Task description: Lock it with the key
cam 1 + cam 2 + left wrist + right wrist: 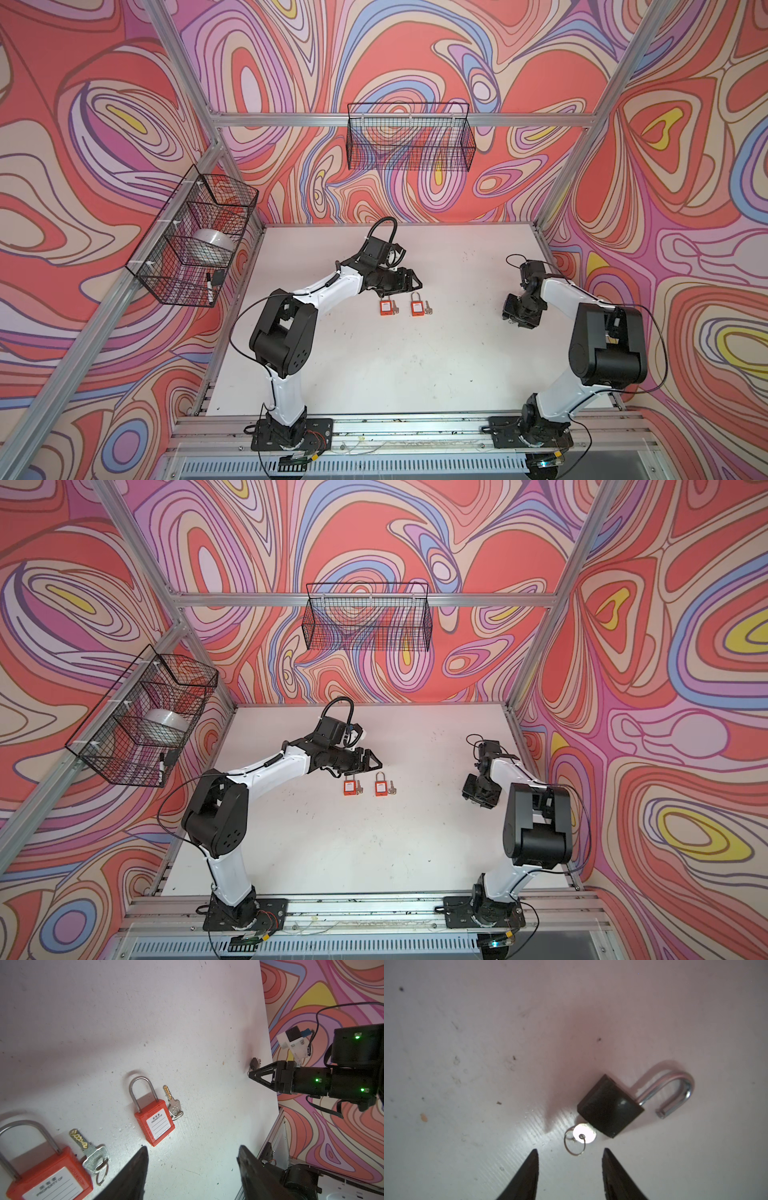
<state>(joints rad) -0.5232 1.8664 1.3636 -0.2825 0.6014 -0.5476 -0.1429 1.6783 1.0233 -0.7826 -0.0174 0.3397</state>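
A small black padlock [610,1106] lies on the white table [467,1064] with its silver shackle [675,1084] swung open. A round-headed key [584,1133] with a wire ring sits in its keyhole. My right gripper [570,1152] hovers just short of that key, open, with nothing between its fingers. In both top views this gripper [517,322] [478,800] points down near the table's right side. Two orange padlocks [385,308] [417,308], shackles shut, lie mid-table, each with a loose key [172,1101] [89,1151] beside it. My left gripper [192,1148] [415,282] hangs open above them, empty.
A wire basket [195,241] on the left wall holds a bowl and a marker. Another wire basket [409,141] hangs on the back wall. The table's right edge [270,1064] runs close behind the black padlock.
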